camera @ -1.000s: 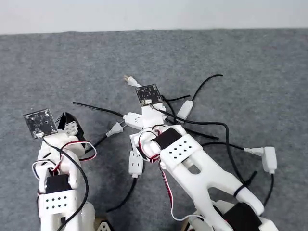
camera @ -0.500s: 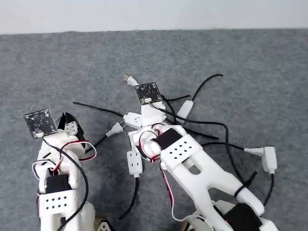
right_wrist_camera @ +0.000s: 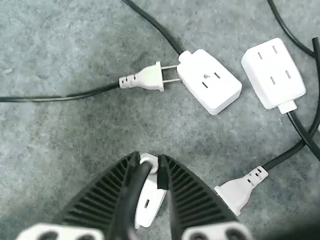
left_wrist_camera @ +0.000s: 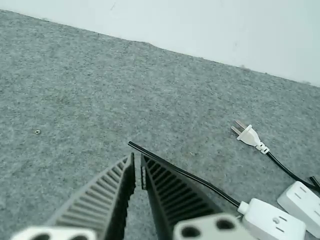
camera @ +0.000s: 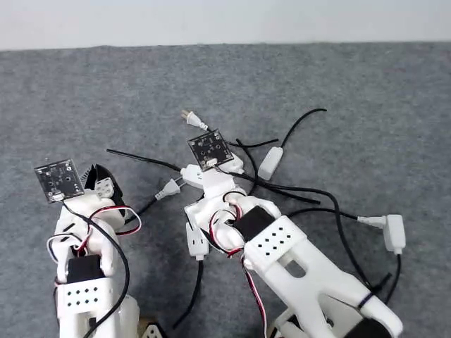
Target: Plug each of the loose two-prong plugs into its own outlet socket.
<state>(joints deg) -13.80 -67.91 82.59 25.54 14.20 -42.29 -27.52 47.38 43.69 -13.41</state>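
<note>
Grey felt [camera: 84, 91] everywhere, white plastic in a heap on it. Which step are we on?

We judge it the pick-up of a socket. Our right gripper [right_wrist_camera: 148, 159] is clamped on the held socket [right_wrist_camera: 150, 200], at the end where its cord [camera: 192, 285] leaves it, low over the felt.

And our left gripper [left_wrist_camera: 137, 157]?

Its jaws are nearly together with nothing between them. It hangs over bare felt beside a thin black cord [left_wrist_camera: 185, 174], apart from the heap.

So what does the next move call for?

A plug to meet that socket. The loose plug [right_wrist_camera: 240, 191] lies just beside our right gripper, its prongs hidden behind a finger. We think the left gripper must part its jaws, take a plug by the body and line the prongs up with the slots. A grip so near the cord end may let the socket swivel.

What else lies about?

A second plug [right_wrist_camera: 146, 79] has its prongs touching the square socket [right_wrist_camera: 210, 82] with metal showing, so we judge it not pushed home. A double socket [right_wrist_camera: 274, 72] lies near that one. A far plug [left_wrist_camera: 248, 135] lies alone on open felt.

What stands in our way?

Mostly the black cords [right_wrist_camera: 152, 25]: they cross the heap and could drag neighbours along.
</note>
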